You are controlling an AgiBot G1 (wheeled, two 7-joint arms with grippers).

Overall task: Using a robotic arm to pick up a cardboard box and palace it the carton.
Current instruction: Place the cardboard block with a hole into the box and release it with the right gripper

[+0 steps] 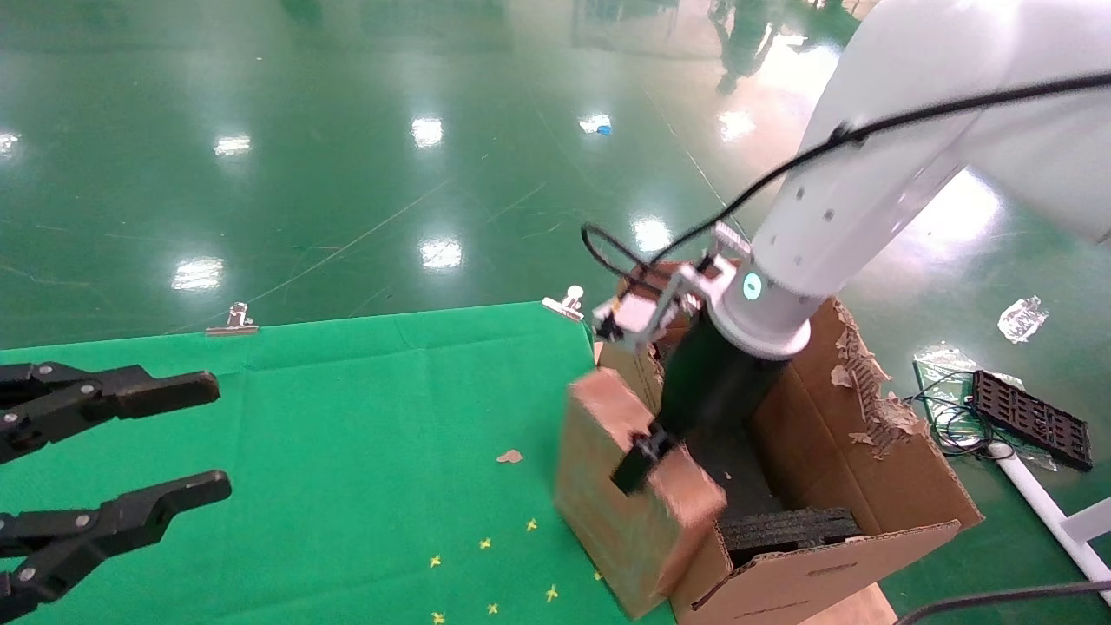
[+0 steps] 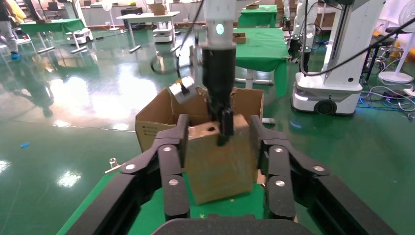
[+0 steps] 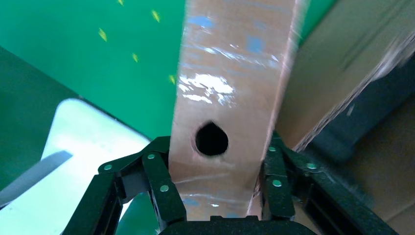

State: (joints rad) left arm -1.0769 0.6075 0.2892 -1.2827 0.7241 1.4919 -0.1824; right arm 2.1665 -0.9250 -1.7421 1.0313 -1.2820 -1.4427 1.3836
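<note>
The cardboard box (image 1: 608, 521), a flat brown slab wrapped in glossy tape, is upright beside the carton's near-left wall, above the table's right edge. My right gripper (image 1: 647, 460) on the white robotic arm (image 1: 833, 217) is shut on its top edge, beside the round hole (image 3: 212, 139); fingers (image 3: 161, 181) press both broad faces. The carton (image 1: 868, 469) stands to the right with upright flaps, a torn edge and black foam (image 1: 785, 529) inside. My left gripper (image 1: 174, 434) is open at the far left, apart from the cardboard box (image 2: 220, 166).
Green cloth (image 1: 347, 417) covers the table, held by metal clips (image 1: 233, 319) at its back edge. A cardboard scrap (image 1: 509, 456) and yellow marks lie on it. On the floor at right lie a black tray (image 1: 1028, 417), cables and a white bar.
</note>
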